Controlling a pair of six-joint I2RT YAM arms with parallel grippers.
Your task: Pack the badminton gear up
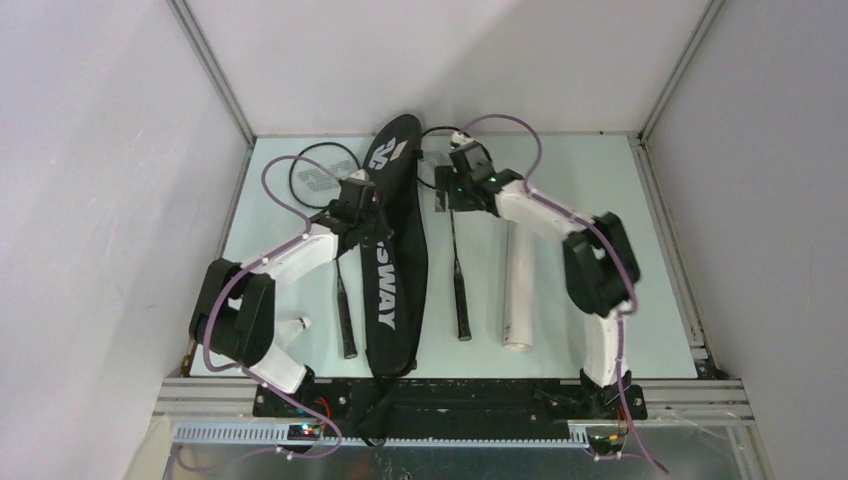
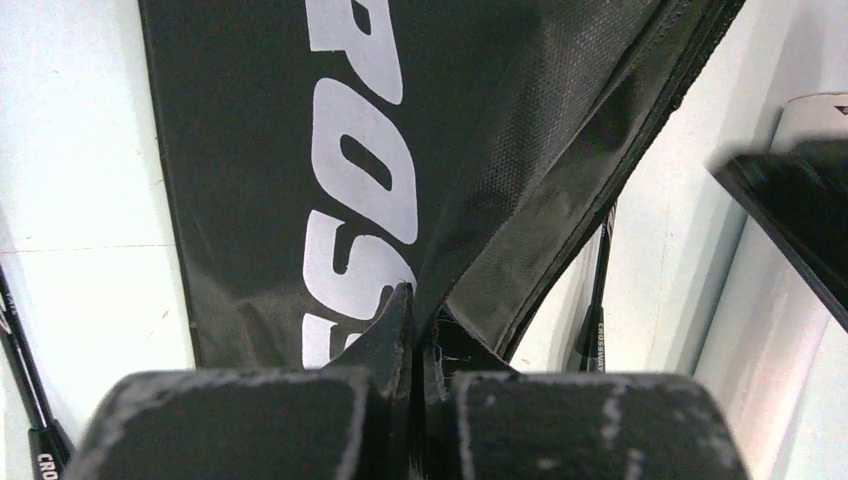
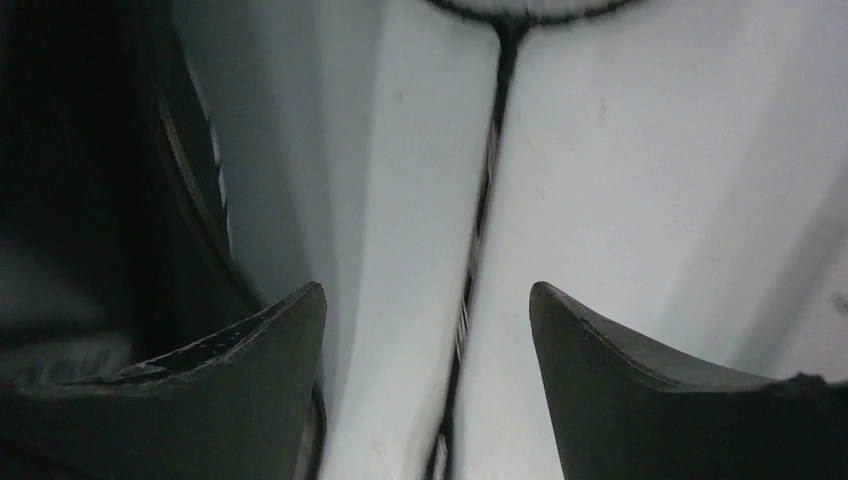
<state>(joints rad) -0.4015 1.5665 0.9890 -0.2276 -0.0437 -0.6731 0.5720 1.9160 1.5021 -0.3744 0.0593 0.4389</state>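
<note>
**Left fingers** [image 2: 385, 335]: clenched, pinching a raised fold of fabric at the edge of the black racket bag [image 2: 250, 150]. Large white lettering runs beside the pinch, cut off by the frame.

**Right fingers** [image 3: 620, 390]: released and spread apart, grasping nothing. The thin shaft of one black racket [image 3: 487, 180] runs between them on the counter [image 3: 650, 150], touching neither.

**Containers**
- Racket bag: lies lengthwise down the middle of the counter, wide end far, narrow end by the arm bases. Its inside is hidden, so its contents cannot be told.
- White tube [image 1: 518, 290]: lies lengthwise to the right of the bag and apart from it. Its contents cannot be made out.

**Loose items**
- Racket: lies between bag and tube, grip near. Its head is far and partly covered by the right wrist.
- Second racket [image 1: 347, 335]: lies left of the bag, grip near, with the left arm crossing its shaft.
- Shuttlecock [image 1: 301, 323]: small and white, left of that grip and beside the left arm. It is too small for detail.

**Hard to read**
- In the left wrist view, a blurred dark shape crosses the tube at the right edge.
- In the right wrist view, the bag is only a dark blur at the left.
</note>
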